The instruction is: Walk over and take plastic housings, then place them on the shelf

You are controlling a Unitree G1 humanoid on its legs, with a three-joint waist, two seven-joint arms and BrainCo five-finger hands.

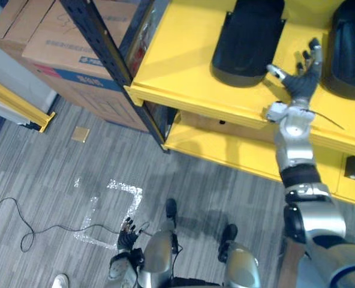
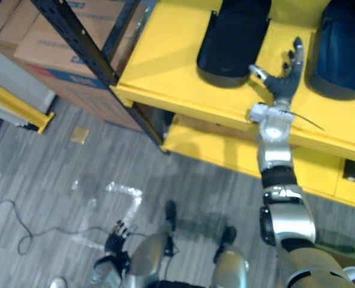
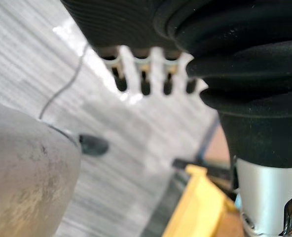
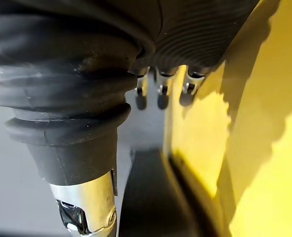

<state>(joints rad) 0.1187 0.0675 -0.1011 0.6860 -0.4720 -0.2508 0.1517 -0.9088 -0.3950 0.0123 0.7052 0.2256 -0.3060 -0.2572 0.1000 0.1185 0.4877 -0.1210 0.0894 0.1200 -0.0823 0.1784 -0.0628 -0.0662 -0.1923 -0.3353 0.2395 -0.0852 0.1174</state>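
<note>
Light is bright and fairly even, coming from overhead. The top board of the yellow shelf [image 1: 183, 66] is strongly lit, while the level beneath it lies in shade, and a soft dark band falls on the grey floor [image 1: 57, 174] along the shelf's near edge. The left black housing [image 1: 246, 42] reads very dark, with only a faint sheen. The right robot hand [image 1: 303, 77] throws a soft, mild shadow across the yellow board, plain in the right wrist view. White tape [image 1: 126, 195] on the floor glares, and the left wrist view shows a washed-out shine on the floor.
</note>
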